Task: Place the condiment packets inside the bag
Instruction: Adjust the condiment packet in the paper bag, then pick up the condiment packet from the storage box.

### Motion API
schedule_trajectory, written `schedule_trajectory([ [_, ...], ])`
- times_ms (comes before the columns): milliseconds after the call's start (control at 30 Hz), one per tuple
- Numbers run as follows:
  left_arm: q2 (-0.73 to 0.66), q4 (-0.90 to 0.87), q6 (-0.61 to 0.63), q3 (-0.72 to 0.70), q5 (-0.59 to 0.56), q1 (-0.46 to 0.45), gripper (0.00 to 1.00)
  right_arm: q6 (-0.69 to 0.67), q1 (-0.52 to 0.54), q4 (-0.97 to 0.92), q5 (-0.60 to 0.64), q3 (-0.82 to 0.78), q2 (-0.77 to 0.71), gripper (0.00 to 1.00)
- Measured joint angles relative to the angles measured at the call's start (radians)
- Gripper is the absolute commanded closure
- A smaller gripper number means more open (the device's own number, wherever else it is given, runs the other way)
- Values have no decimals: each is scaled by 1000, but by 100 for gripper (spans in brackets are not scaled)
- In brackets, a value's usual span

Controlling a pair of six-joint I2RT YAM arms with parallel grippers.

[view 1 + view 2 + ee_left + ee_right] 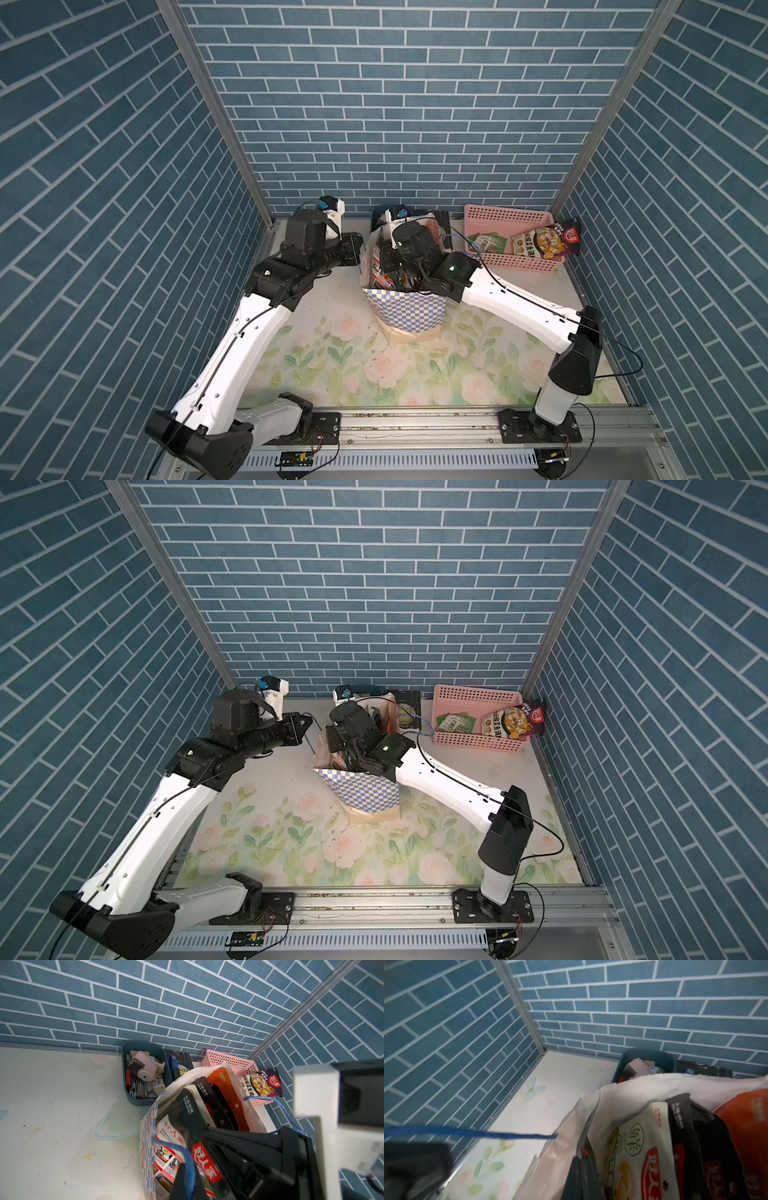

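**Visitor:** Where have the condiment packets got to?

**Onlooker:** Most are standing on end in the bag (409, 316), mid-table on the floral mat (332, 353). There's an orange packet (228, 1093), a black packet (218, 1105) against it and a cream-white packet (633, 1147), all with their tops below the rim. Two aren't in yet. A green packet (486, 242) lies in the pink basket (507, 214) near the right back corner. A purple-and-cream packet (544, 243) is propped against the basket's end, sticking out over the rim.

**Visitor:** Why is the left gripper (306, 722) parked off to one side?

**Onlooker:** It's clamped on the blue cord handle (467, 1132), and the cord runs taut from it to the bag's rim. I'd say it's drawing that side outward so the soft paper mouth gapes instead of folding in.

**Visitor:** And the right gripper (409, 279)?

**Onlooker:** It's down in the mouth among the packets, jaws closed. Its tips show, and they're pinching the edge of a dark pouch.

**Visitor:** Much left to do?

**Onlooker:** By my reckoning, just the pair at the basket. It's a short reach, but the bag is crowded, so each would probably have to slide in edge-first. A light paper bag held by one cord could also tip if tugged harder.

**Visitor:** What about the teal bin (138, 1101) behind it?

**Onlooker:** That's only odds and ends by the back wall, no part of this job.
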Motion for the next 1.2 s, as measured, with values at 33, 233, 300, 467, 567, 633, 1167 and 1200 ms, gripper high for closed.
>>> schedule_trajectory([
  [33,-2,1,-2,-1,1,0,100,0,-2,31,21,-14,0,100],
  [233,-6,15,-19,-17,9,0,100,-4,-4,153,53,-33,32,100],
  [300,-5,14,-23,-17,11,0,100,2,-5,185,53,-28,66,100],
  [467,-2,2,-23,-17,10,0,100,40,-6,225,40,-64,103,100],
  [567,-2,1,-23,-17,9,0,100,51,-7,228,40,-99,89,77],
  [633,-2,2,-23,-17,10,0,100,50,-12,215,37,-101,82,59],
  [1167,-2,21,-26,-17,11,0,100,-134,-241,108,-247,-99,-282,11],
  [1200,-2,22,-26,-17,12,0,100,-137,-286,97,-256,-99,-309,10],
])
